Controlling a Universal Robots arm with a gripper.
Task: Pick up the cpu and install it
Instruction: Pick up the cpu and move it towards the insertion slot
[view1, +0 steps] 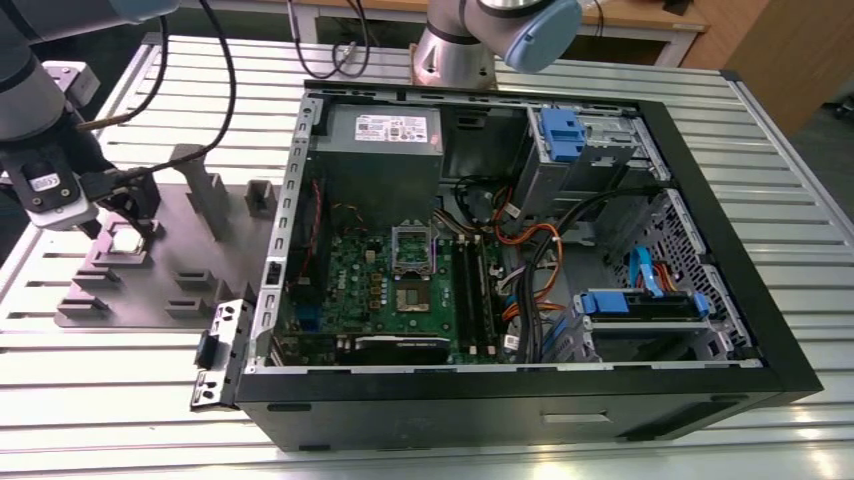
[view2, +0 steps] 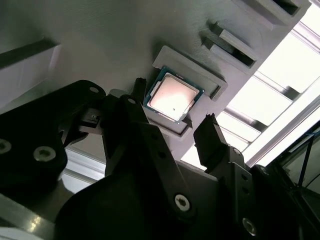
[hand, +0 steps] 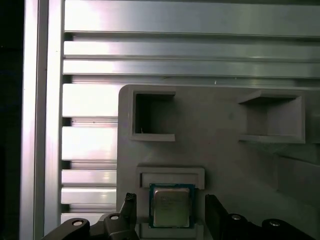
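Since the cpu (view2: 173, 96) sits flat in its pocket on the tray (view2: 100, 30), your gripper (view2: 175, 101) hangs right over it, fingers apart, one each side, nothing clamped yet. The pocket keeps it square for the grab, and the case (view1: 507, 410) sits well apart.

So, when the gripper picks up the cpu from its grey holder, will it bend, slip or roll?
The cpu is a thin flat square with a metal top, so probably stiff and unlikely to roll. Its shiny top looks smooth, so it may slip between the fingers of the open gripper. The pocket rim would likely block a sideways push.
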